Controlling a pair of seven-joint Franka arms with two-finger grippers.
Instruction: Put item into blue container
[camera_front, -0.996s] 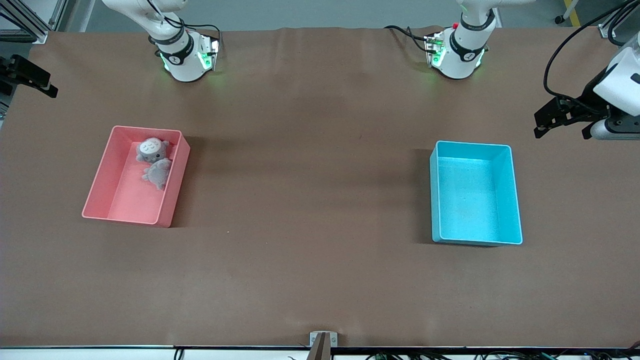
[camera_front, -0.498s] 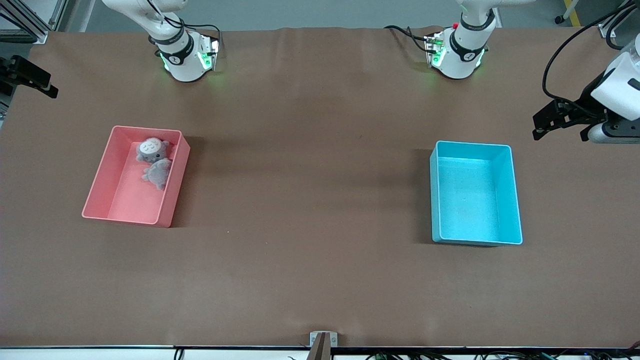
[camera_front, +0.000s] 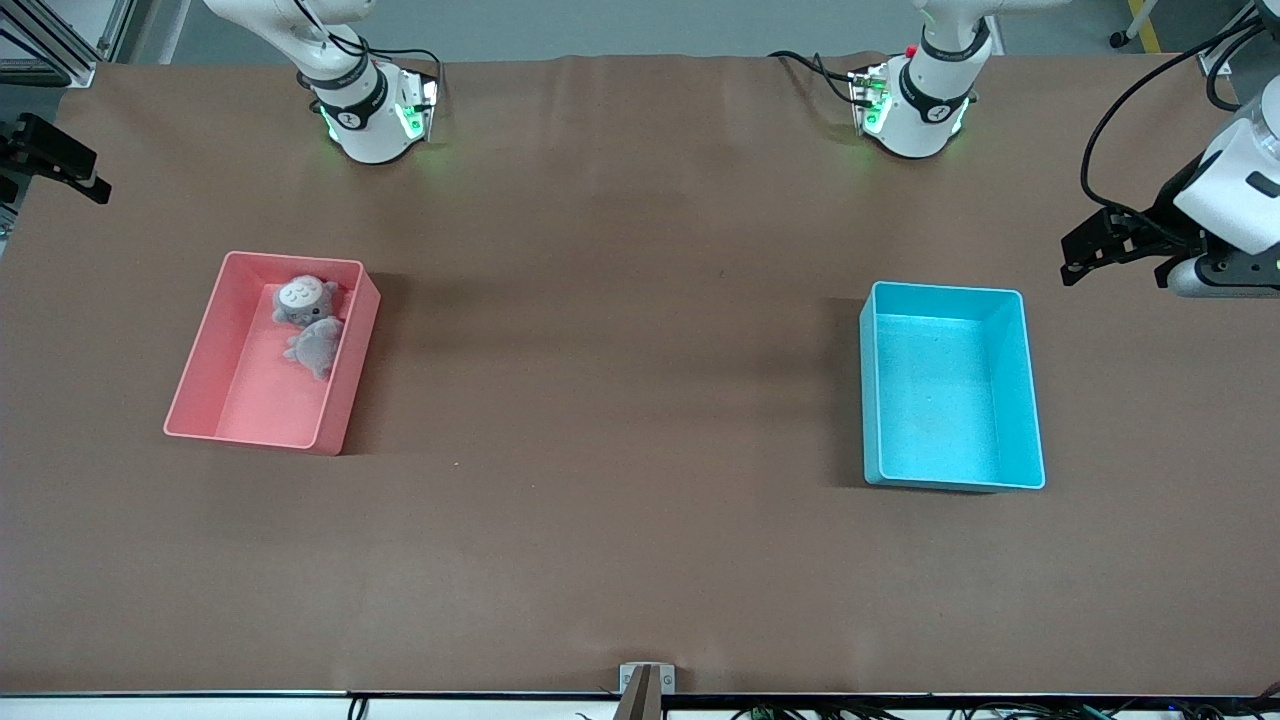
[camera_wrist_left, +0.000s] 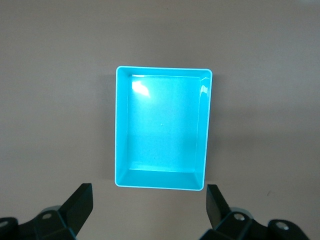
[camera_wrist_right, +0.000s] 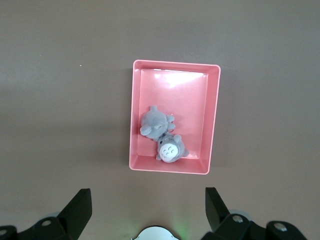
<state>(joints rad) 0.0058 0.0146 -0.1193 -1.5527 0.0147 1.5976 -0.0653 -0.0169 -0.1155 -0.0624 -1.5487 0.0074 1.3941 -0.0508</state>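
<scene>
A brown table (camera_front: 620, 350) spans the whole scene, with the two arm bases along one long edge; toward the left arm's end stands the blue container (camera_front: 950, 385), a cyan bin with upright walls and nothing inside it; toward the right arm's end stands a pink bin (camera_front: 205, 400), well apart from the blue one.

In the pink bin lie two grey plush toys (camera_front: 308, 325), touching each other, in the part of the bin nearer the arm bases; one shows a pale face with dark marks, the other lies with its grey back up.

The left gripper (camera_front: 1085, 255) is up in the air over the table's end, outside the blue container and toward the bases from it; its fingers (camera_wrist_left: 80, 202) are spread wide and hold nothing; in the left wrist view the blue container (camera_wrist_left: 162, 132) sits between the two fingers' lines and out ahead of their tips, not touching them.

The right gripper (camera_wrist_right: 147, 210) is likewise high above the table, fingers (camera_wrist_right: 77, 207) wide apart and empty; ahead of the tips in the right wrist view sits the pink bin (camera_wrist_right: 215, 120) with the toys (camera_wrist_right: 162, 132) at the end closest to the fingers.
</scene>
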